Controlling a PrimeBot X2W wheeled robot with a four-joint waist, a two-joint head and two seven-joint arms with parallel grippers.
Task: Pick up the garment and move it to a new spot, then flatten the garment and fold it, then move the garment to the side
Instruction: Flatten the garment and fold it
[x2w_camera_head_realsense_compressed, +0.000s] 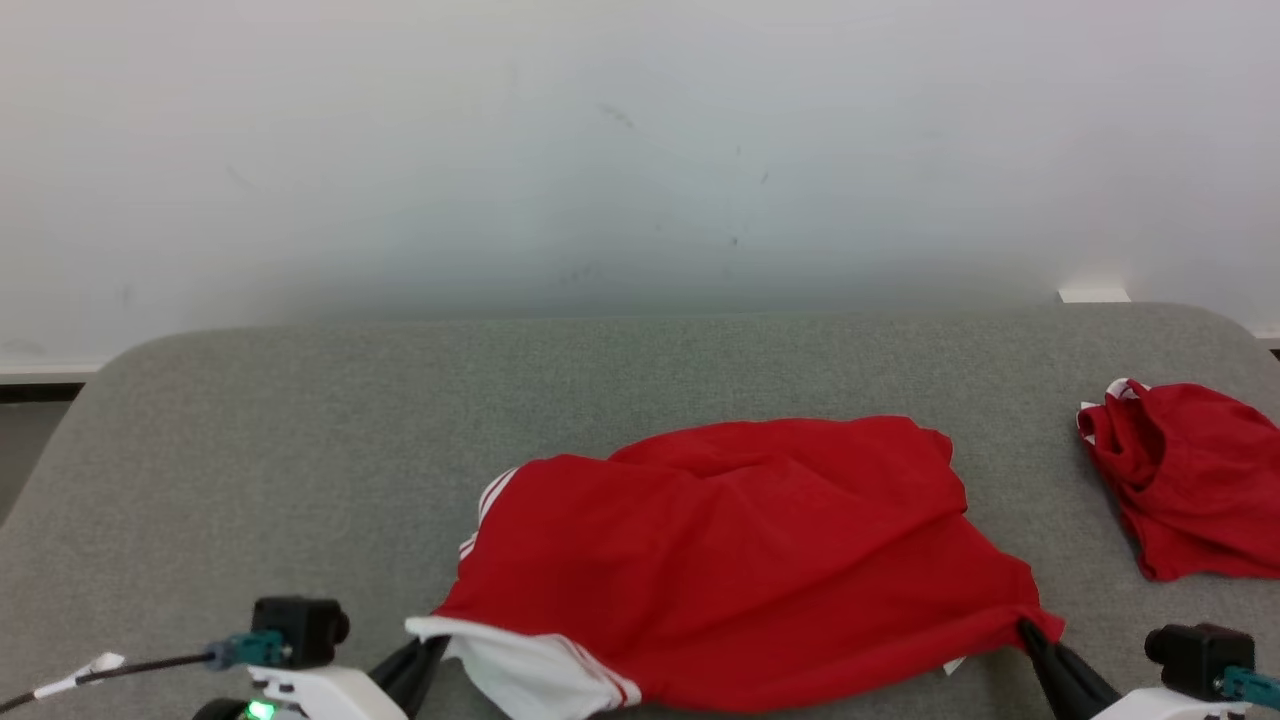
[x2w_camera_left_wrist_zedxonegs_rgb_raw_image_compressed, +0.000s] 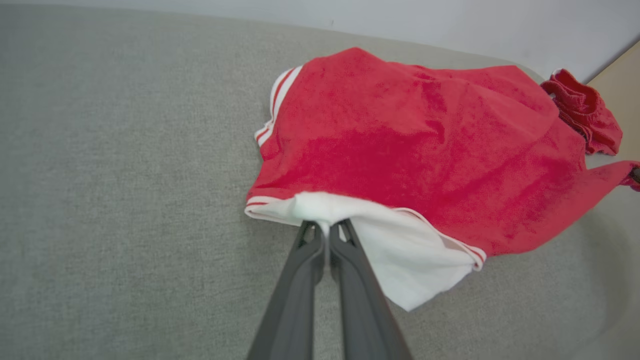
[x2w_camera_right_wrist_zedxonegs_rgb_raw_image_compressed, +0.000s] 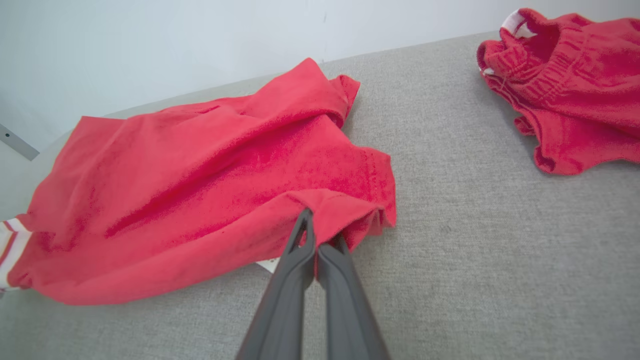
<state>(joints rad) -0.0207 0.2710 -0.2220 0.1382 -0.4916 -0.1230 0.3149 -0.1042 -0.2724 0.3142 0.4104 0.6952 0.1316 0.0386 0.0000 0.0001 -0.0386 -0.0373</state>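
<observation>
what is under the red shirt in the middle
The grey fabric tabletop shows all round the red shirt, and a small white tag peeks out at its near edge. Anything beneath its middle is covered.

red cloth garment with white striped trim (x2w_camera_head_realsense_compressed: 740, 560) | spread, rumpled | white inside showing at left corner | front of grey fabric tabletop (x2w_camera_head_realsense_compressed: 250, 450)

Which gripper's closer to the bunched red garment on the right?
Right. The right gripper grips the shirt corner just left of the bunched garment; left gripper holds its white end, across the shirt.
</observation>
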